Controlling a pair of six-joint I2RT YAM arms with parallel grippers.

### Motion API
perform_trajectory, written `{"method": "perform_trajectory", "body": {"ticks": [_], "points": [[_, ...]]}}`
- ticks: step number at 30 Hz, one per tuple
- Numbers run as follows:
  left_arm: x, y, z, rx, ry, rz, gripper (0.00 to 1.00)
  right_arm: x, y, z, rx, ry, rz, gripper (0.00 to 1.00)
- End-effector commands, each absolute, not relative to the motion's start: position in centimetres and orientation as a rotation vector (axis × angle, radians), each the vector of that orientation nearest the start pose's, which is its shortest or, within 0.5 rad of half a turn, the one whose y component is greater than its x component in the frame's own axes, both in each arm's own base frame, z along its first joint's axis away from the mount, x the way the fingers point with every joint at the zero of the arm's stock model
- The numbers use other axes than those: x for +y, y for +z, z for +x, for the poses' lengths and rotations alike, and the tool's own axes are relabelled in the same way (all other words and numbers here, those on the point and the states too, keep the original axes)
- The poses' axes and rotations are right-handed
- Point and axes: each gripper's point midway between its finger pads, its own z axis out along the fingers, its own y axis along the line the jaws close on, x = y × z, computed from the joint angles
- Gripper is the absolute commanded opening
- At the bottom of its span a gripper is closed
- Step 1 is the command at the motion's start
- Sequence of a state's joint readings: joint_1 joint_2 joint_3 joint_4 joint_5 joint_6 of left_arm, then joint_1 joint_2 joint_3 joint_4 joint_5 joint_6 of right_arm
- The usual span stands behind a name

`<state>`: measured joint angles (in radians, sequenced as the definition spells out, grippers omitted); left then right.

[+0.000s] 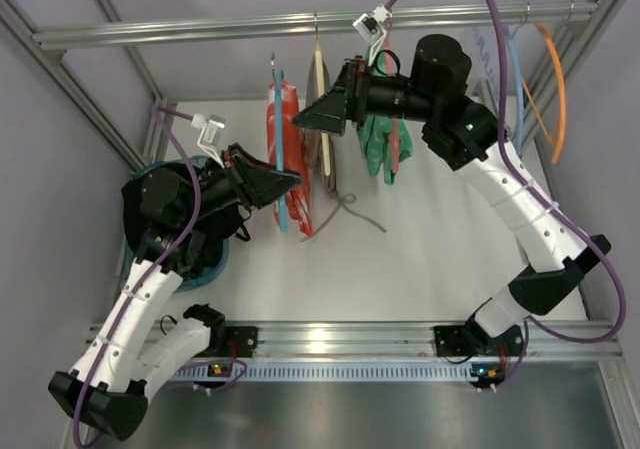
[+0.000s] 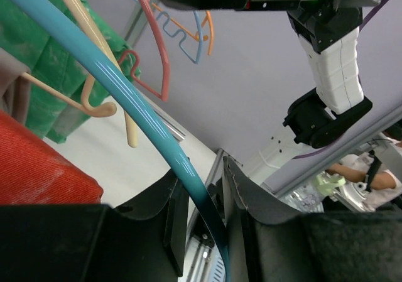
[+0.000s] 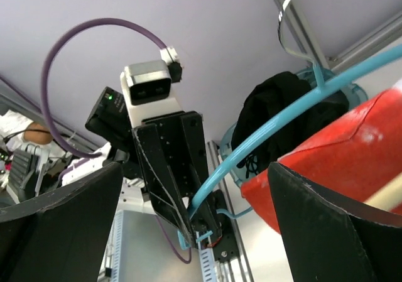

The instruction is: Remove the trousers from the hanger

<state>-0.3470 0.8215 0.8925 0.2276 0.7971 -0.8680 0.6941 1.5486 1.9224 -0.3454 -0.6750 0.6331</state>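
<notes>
Plainly the trousers (image 1: 298, 207) are the soft part of this job. They are thin red-orange cloth with pale whitish patches, light and floppy. The cloth is likely to sag wherever it is unsupported and to drag a little on plastic rather than slide freely. They hang draped on the hanger (image 1: 280, 109), a thin light-blue plastic one that looks stiff yet springy. It is off the rail (image 1: 200, 27), held up in the air by the left gripper, left of the cream hanger (image 1: 319, 74) and the green garment (image 1: 378, 147).

The left gripper (image 1: 285, 181) is clamped on the near end of the hanger. Its wrist view shows the blue bar pinched between the two fingers, with red cloth just beside them. The right gripper (image 1: 318, 116) is spread wide and holds nothing, close to the far, upper part of the trousers. In its own view the red fabric lies just beside one finger, not between the two.

The best hold is probably a deep pinch on a fold of cloth close to the bar, catching more than one layer. A grab at a loose edge would likely only stretch it. With the hanger braced by the left arm, the cloth should pull off along the bar without swinging. Whether anything clips the fabric on cannot be told.
</notes>
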Motion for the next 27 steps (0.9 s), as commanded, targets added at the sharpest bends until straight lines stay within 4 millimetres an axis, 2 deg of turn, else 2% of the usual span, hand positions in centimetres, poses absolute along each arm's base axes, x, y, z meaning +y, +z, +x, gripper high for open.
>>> {"method": "perform_trajectory", "body": {"ticks": [1,8,11,12,15,18,19,20,21,22,27], "points": [[-19.8,50.5,15.8,1.029,-1.227,0.536,0.00,38.1,51.7,22.8,1.585,1.547,-0.641,0.99],[-19.6,50.0,15.2,1.011,-1.196,0.566,0.00,42.2,49.7,22.0,1.646,1.612,-0.672,0.95],[-19.6,49.8,14.4,0.993,-1.179,0.603,0.00,43.7,49.4,21.7,1.649,1.647,-0.690,0.94],[-19.4,49.8,14.1,0.982,-1.173,0.607,0.00,44.1,50.0,21.1,1.625,1.663,-0.708,0.93],[-19.4,49.4,13.7,0.979,-1.169,0.624,0.00,45.5,49.9,20.5,1.606,1.695,-0.747,0.86],[-19.4,48.6,13.7,0.991,-1.173,0.626,0.00,46.5,50.0,19.2,1.590,1.730,-0.789,0.73],[-19.5,48.3,13.7,0.994,-1.170,0.627,0.00,46.7,49.9,18.9,1.589,1.734,-0.795,0.63],[-19.5,47.8,13.9,1.001,-1.165,0.632,0.00,46.9,49.9,18.3,1.587,1.745,-0.809,0.57],[-19.5,47.6,13.7,0.999,-1.161,0.635,0.00,47.0,49.7,18.3,1.597,1.744,-0.806,0.51],[-19.4,47.4,13.7,0.998,-1.156,0.635,0.00,47.1,49.7,18.2,1.599,1.745,-0.807,0.39],[-19.3,46.3,13.8,1.015,-1.122,0.641,0.00,47.0,49.8,17.8,1.601,1.764,-0.812,0.12]]}}
